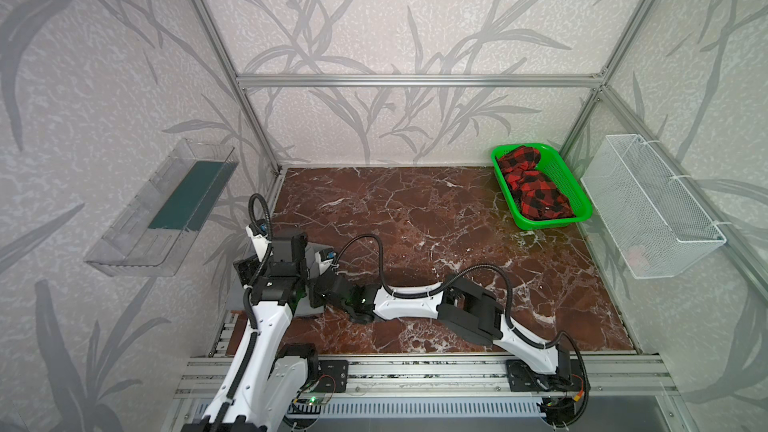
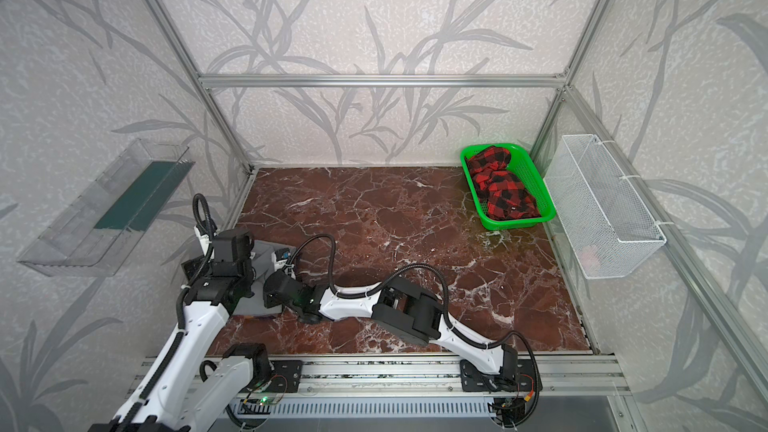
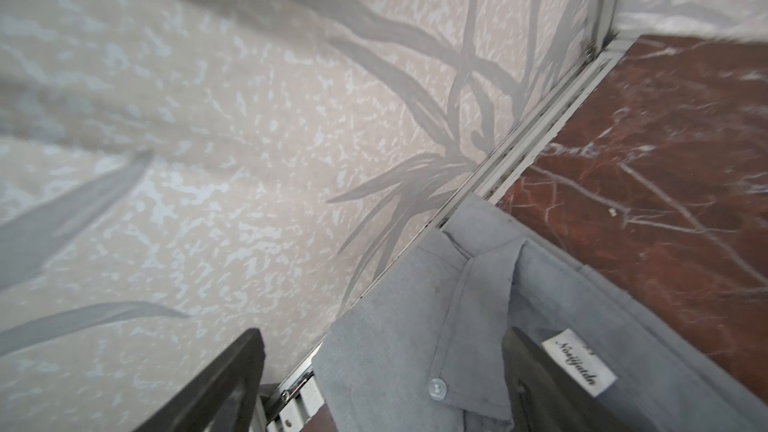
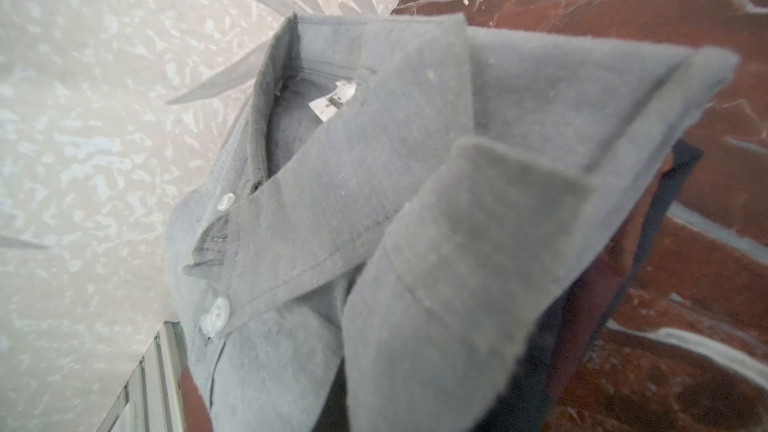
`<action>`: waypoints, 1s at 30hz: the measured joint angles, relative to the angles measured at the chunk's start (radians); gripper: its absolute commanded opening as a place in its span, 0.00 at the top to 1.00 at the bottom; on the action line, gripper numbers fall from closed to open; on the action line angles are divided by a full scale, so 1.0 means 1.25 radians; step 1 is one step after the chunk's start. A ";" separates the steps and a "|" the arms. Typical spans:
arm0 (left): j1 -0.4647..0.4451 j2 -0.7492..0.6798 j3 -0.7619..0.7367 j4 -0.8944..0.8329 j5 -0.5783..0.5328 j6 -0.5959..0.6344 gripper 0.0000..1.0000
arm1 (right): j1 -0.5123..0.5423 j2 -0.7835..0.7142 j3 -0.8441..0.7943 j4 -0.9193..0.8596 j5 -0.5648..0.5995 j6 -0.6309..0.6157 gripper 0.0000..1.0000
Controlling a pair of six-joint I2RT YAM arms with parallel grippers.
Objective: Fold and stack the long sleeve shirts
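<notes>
Near left corner of marble table (image 1: 415,222): folded grey collared shirt (image 4: 415,160), stacked on navy and maroon cloth (image 4: 652,234). Left gripper (image 3: 382,351): jaws spread wide, astride buttoned collar front. Right gripper (image 2: 276,284): close above same collar, jaw state not discernible. Far right corner: red-and-black checked garment (image 1: 536,193) bundled in green basket (image 1: 559,174).

You have a green basket (image 1: 559,176) in the table's (image 1: 415,222) far right corner, plus a wall-hung white mesh basket (image 1: 652,209) and clear tray (image 1: 137,238).
</notes>
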 measured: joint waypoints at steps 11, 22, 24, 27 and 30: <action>-0.050 -0.054 0.000 -0.020 0.134 -0.016 0.01 | -0.024 -0.168 -0.167 -0.007 0.015 -0.105 0.20; -0.069 -0.052 -0.015 0.061 0.356 -0.013 0.01 | -0.059 -0.708 -0.480 -0.013 0.110 -0.358 0.01; -0.069 -0.033 -0.042 0.106 0.388 -0.022 0.01 | -0.093 -0.814 -0.530 -0.041 0.121 -0.399 0.01; -0.069 0.005 -0.097 0.185 0.413 -0.021 0.01 | -0.174 -0.972 -0.633 -0.067 0.154 -0.465 0.01; -0.064 0.042 -0.163 0.284 0.394 -0.017 0.01 | -0.265 -1.139 -0.787 -0.077 0.215 -0.519 0.01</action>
